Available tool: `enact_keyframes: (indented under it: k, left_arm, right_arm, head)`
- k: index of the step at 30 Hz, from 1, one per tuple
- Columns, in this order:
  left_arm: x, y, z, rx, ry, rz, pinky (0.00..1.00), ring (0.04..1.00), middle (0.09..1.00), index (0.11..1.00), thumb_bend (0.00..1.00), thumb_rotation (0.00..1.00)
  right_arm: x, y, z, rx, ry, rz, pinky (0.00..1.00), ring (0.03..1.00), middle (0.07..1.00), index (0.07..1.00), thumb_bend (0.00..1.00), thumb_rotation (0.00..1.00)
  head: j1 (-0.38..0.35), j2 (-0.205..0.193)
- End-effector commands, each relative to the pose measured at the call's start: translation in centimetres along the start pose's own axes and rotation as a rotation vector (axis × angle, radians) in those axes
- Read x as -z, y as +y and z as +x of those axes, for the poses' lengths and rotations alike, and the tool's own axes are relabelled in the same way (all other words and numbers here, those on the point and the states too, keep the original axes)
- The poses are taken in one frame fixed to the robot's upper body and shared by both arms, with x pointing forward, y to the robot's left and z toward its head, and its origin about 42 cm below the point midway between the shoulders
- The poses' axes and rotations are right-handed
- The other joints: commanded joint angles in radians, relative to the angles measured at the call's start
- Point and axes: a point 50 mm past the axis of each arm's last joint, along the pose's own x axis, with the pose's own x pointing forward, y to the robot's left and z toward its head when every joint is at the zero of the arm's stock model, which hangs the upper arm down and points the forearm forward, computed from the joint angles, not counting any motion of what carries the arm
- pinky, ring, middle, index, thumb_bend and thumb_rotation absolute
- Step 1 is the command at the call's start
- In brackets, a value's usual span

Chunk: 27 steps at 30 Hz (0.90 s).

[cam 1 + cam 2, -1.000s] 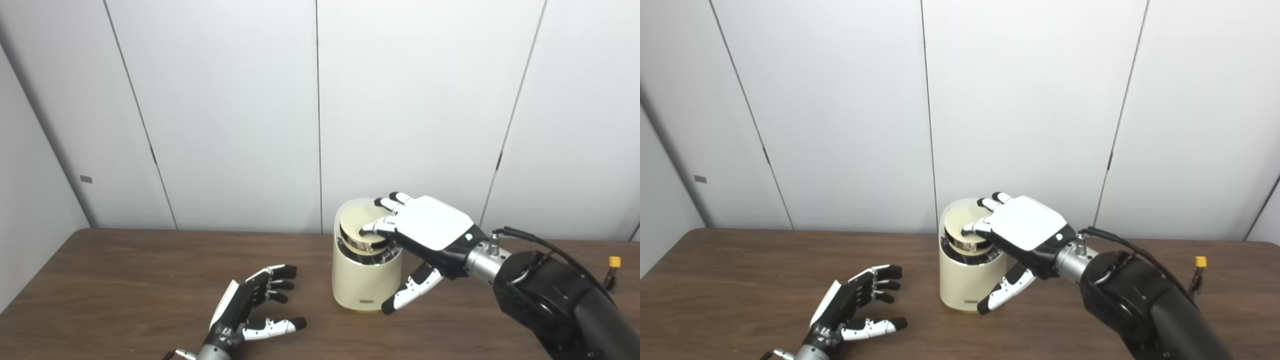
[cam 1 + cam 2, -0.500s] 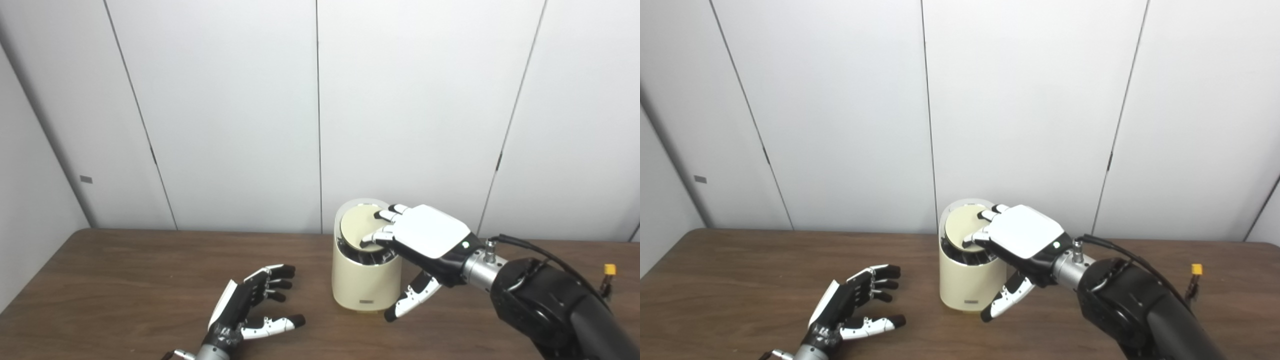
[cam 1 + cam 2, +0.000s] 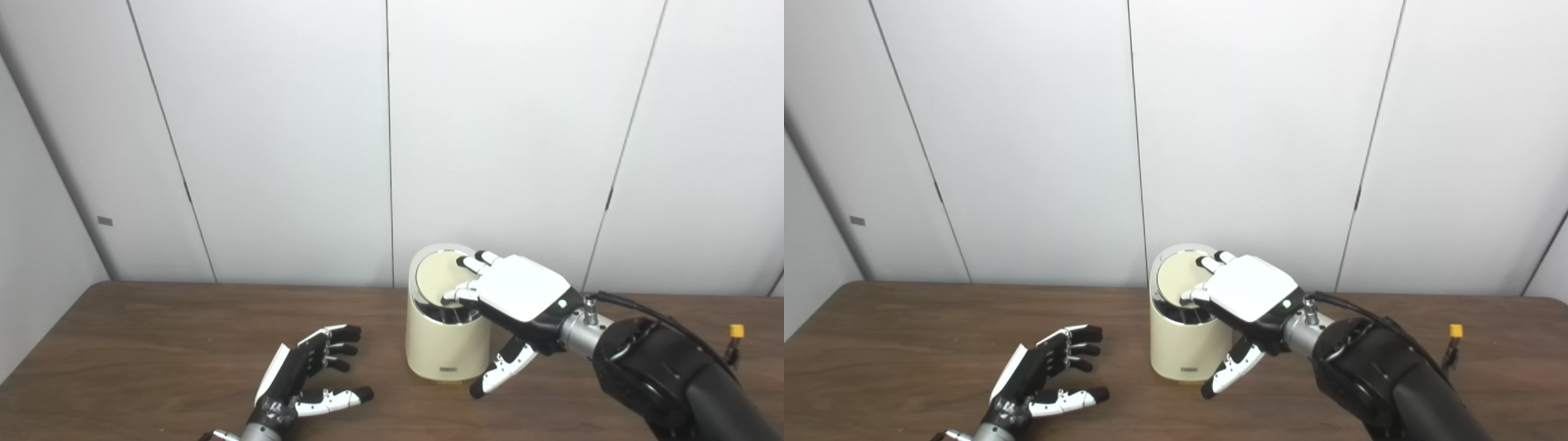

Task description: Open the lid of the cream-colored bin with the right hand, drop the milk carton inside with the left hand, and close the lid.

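Lid (image 3: 436, 280) went down w/ right hand (image 3: 520, 295), nearly shut on bin (image 3: 446, 343).
Fingers spread flat on lid, holding nothing. Left hand (image 3: 309, 380) open, empty. Milk carton not seen, prob inside; closing almost done.

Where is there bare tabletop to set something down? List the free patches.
Free: the brown wooden table left of the open left hand, and the stretch between that hand and the cream-colored cylindrical bin. Crowded: the bin's right side, where the right hand rests on its lid.
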Motion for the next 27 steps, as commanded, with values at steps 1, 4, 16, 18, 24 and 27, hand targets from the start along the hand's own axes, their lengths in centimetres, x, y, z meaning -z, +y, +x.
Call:
enact_keyframes:
  k: [1,4,16,18,24,27]
  left_arm:
    - [-0.8,-0.1,0.2,-0.008,-0.045,-0.005,0.64,0.737,0.781,0.789,0.82,0.11]
    - [-0.9,-0.1,0.2,-0.011,-0.046,0.000,0.64,0.739,0.781,0.784,0.82,0.13]
    - [-1.1,-0.3,0.3,-0.009,-0.037,-0.002,0.64,0.731,0.779,0.785,0.82,0.11]
    - [-1.2,-0.3,0.3,-0.011,-0.037,-0.004,0.64,0.731,0.778,0.784,0.81,0.11]
    - [-1.2,-0.2,0.3,-0.012,-0.039,-0.004,0.64,0.731,0.775,0.782,0.82,0.11]
    - [-1.3,0.0,0.4,-0.009,-0.036,0.006,0.64,0.730,0.775,0.783,0.82,0.13]
  right_arm:
    - [1.2,0.8,0.4,-0.081,0.055,0.004,1.00,1.000,0.846,0.860,0.75,0.66]
    - [1.3,1.8,0.9,-0.113,0.039,0.040,1.00,1.000,0.844,0.847,0.74,0.58]
    - [1.4,3.0,1.4,-0.169,0.036,0.029,1.00,1.000,0.840,0.842,0.76,0.63]
    - [1.5,2.9,1.4,-0.161,0.033,0.036,1.00,0.998,0.839,0.842,0.76,0.63]
    - [1.8,1.9,0.9,-0.086,0.018,0.112,1.00,1.000,0.838,0.838,0.72,0.55]
    - [2.4,0.4,0.5,0.060,0.009,0.166,0.99,0.989,0.837,0.840,0.71,0.57]
  head:
    - [0.005,0.005]
    - [0.006,0.009]
    - [0.003,0.016]
    - [0.003,0.016]
    - [0.004,0.018]
    - [0.002,0.020]
